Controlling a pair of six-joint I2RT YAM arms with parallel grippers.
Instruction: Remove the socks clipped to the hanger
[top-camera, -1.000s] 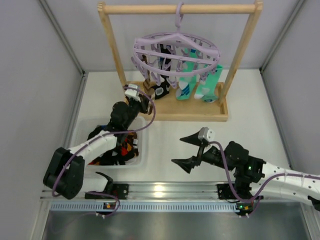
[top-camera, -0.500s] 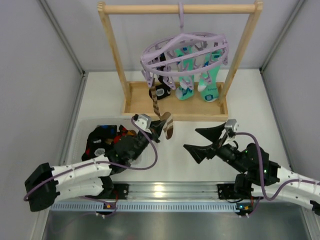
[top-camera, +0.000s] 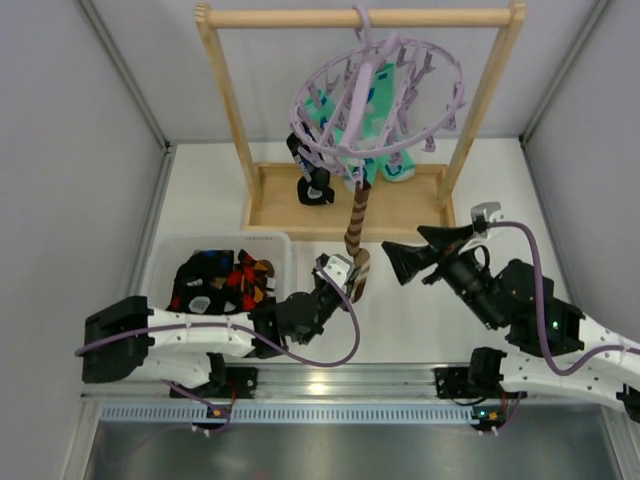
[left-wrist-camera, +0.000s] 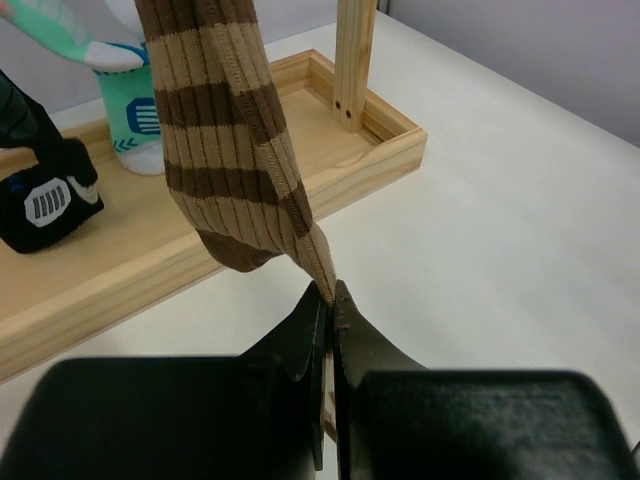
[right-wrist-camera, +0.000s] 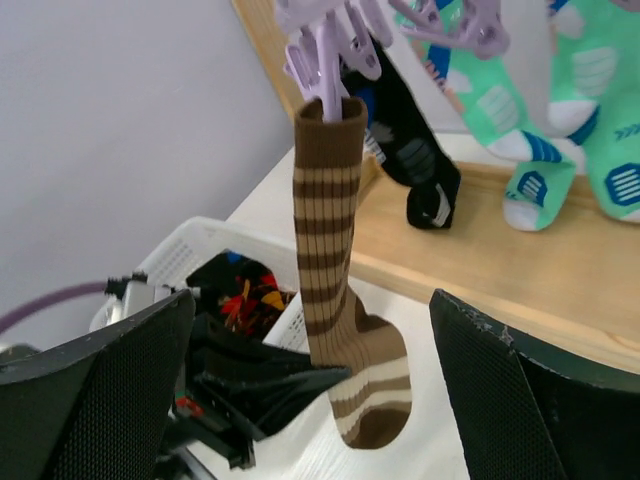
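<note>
Left wrist view — left gripper (left-wrist-camera: 330, 297) clamped on striped sock (left-wrist-camera: 225, 150), right wrist view — its cuff clipped to hanger (right-wrist-camera: 325, 55), right gripper (top-camera: 403, 241) spread wide

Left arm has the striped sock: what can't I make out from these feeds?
- Left wrist: the clip on the striped sock, beyond the top edge.
- Left wrist: how much fabric the left gripper pinches, hidden between shut jaws.
- Top: how many socks hang on the hanger; its tilted rings overlap them.
- Top: bin contents, a tangled pile too small to sort.
- Right wrist: teal socks, cut by the right edge.
</note>
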